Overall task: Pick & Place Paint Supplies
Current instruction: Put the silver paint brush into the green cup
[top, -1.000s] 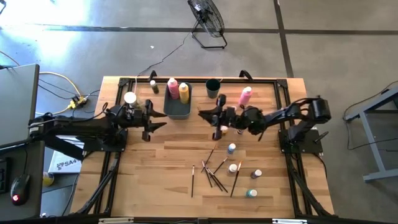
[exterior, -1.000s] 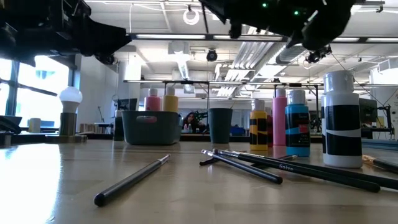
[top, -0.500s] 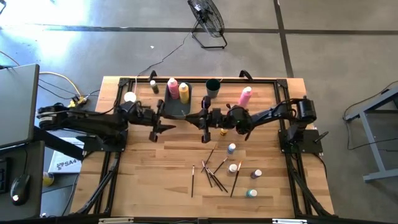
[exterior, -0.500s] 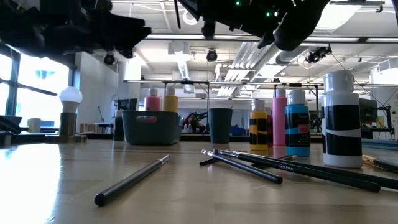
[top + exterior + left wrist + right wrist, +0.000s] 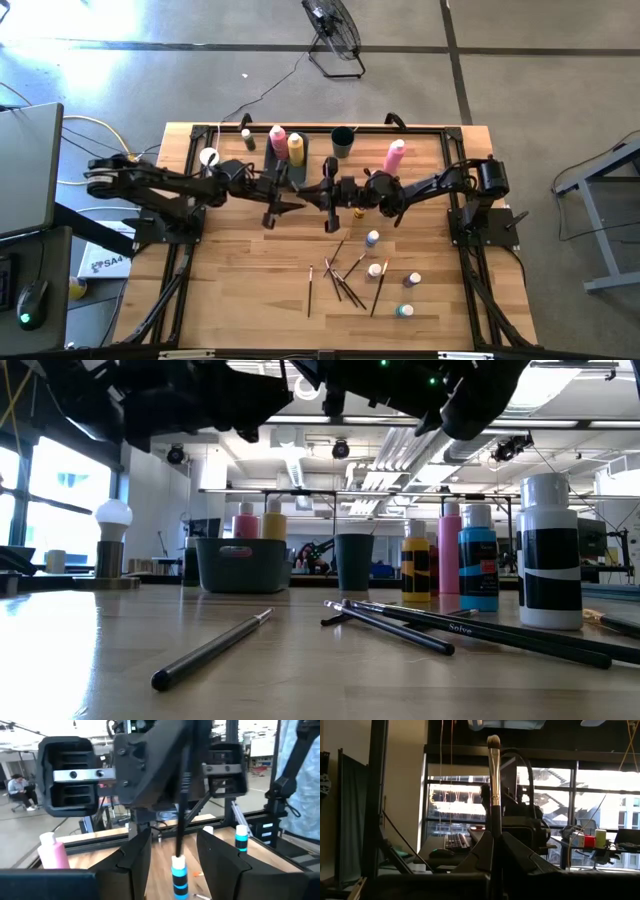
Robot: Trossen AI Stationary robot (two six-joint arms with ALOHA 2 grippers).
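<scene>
- Right hand [image 5: 331,196]: held above the middle of the wooden table [image 5: 240,290], just in front of the dark grey bin [image 5: 287,172]. Its fingers are clamped narrow on a paintbrush [image 5: 493,780] — a thin dark handle, a metal ferrule and a pale bristle tip standing upright between the pads.
- Left hand [image 5: 283,200]: facing the right hand from just beside it, fingers partly spread and nothing between them. In its wrist view the held brush handle [image 5: 183,790] hangs directly ahead, between the two fingers.
- Bin contents: one pink squeeze bottle [image 5: 278,138] and one yellow squeeze bottle [image 5: 296,147], both upright, smooth plastic.
- Second pink bottle [image 5: 394,154]: standing on the table behind the right arm.
- Loose brushes [image 5: 343,280]: slender dark sticks scattered on the near planks, some crossing.
- Small white-capped paint bottles [image 5: 373,239]: round, standing among and beside those brushes.
- Dark cup [image 5: 342,141]: cylindrical, beside the bin.
</scene>
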